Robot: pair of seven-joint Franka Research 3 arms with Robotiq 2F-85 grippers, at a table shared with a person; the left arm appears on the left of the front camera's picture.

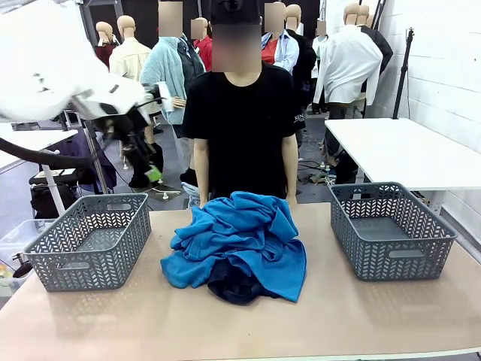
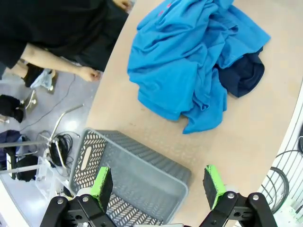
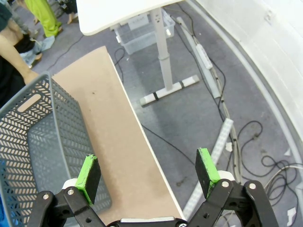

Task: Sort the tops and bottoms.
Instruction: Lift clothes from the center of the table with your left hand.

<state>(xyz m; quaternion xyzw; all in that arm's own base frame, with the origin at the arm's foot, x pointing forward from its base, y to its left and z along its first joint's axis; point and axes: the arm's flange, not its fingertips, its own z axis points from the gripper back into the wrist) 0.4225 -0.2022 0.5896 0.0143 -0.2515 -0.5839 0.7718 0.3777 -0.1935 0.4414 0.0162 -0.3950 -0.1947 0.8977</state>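
Both grippers gape empty: the left gripper (image 2: 157,184) hangs above the left basket (image 2: 137,142), the right gripper (image 3: 147,175) just outside the right basket (image 3: 47,142). The blue tops (image 1: 240,237) are heaped mid-table over the navy bottoms (image 1: 234,289) (only an edge peeks out). Best to pinch a raised fold of a top and lift it clear. The person (image 1: 240,113) stands close behind the heap.

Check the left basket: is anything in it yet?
Empty: the left basket shows a bare floor, while the blue tops and dark bottoms lie heaped on the table.
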